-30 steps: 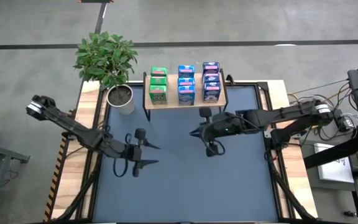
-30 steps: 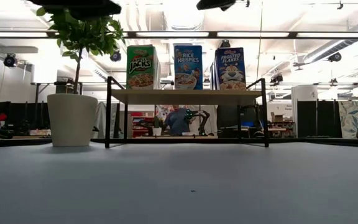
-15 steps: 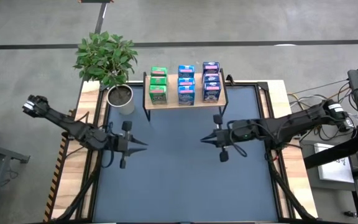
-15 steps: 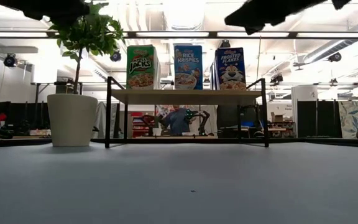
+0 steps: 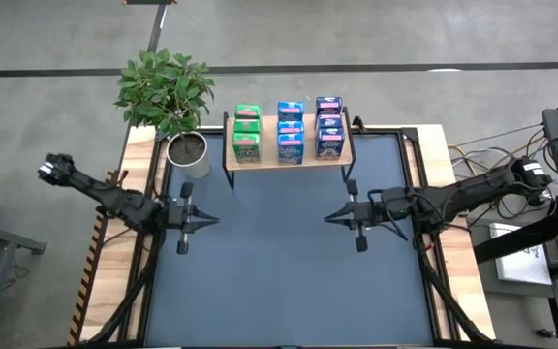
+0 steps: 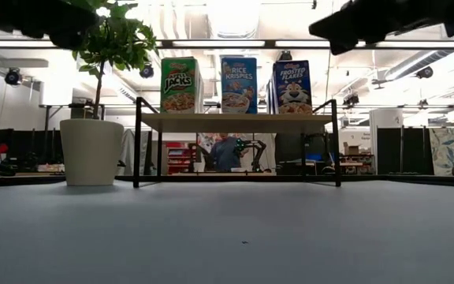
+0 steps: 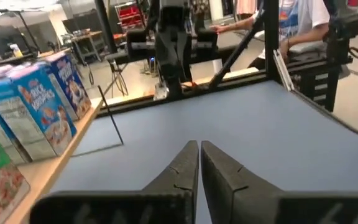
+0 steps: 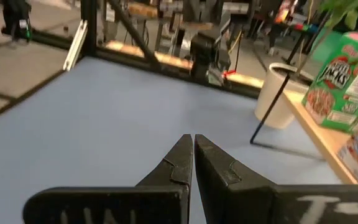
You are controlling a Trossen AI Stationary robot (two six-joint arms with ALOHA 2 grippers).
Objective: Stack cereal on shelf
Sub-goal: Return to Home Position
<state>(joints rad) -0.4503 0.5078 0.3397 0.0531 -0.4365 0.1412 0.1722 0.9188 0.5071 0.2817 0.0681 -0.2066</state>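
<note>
The cereal boxes are all up on the shelf, which stands at the far edge of the table, toward the middle. From above they sit in three rows running front to back: green ones on the left, blue in the middle, blue-purple on the right, each row looking about three deep, though the small tops are hard to count for certain. From table level only the front three show, standing upright side by side with small gaps between them. Just beside the shelf's left end is a potted plant in a white pot. Both arms hang over the middle of the table, well clear of the shelf, and face each other across the open surface. The left gripper is on the left side, pointing inward, its two fingers pressed nearly together with only a thin slit between them and nothing in their grasp. The right gripper mirrors it on the right side, fingers likewise drawn together and holding nothing. Beyond the table, under the shelf board, a person is in the room behind.
</note>
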